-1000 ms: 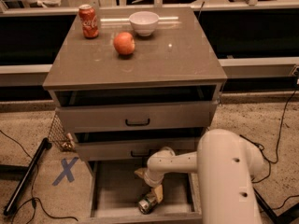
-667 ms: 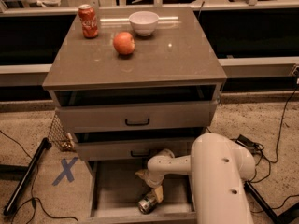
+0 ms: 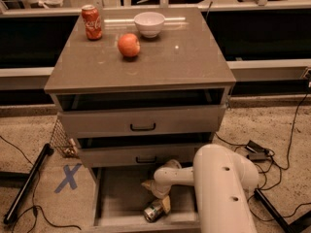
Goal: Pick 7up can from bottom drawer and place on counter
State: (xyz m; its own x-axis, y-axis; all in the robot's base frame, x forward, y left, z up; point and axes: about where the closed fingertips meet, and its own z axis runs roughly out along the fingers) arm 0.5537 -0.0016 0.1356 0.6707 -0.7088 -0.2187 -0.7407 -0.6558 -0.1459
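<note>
The 7up can (image 3: 152, 211) lies on its side near the front edge of the open bottom drawer (image 3: 116, 203), silver and green with a shiny end facing me. My gripper (image 3: 157, 195) hangs inside the drawer just above and behind the can. Its jaws stand apart, and the lower fingertip (image 3: 166, 205) is right beside the can. The can is not held. My white arm (image 3: 221, 188) reaches in from the right. The counter (image 3: 160, 57) is the glossy grey-brown top of the cabinet above.
On the counter stand a red Coca-Cola can (image 3: 92, 22), an orange-red apple (image 3: 129, 45) and a white bowl (image 3: 149, 23). The two upper drawers (image 3: 141, 123) stick out slightly above the gripper. Cables (image 3: 257, 152) lie on the floor to the right, and a black pole (image 3: 26, 183) lies to the left.
My arm's white body has shifted slightly left, nearer the drawer. The gripper has moved down, and the can has hardly moved.
</note>
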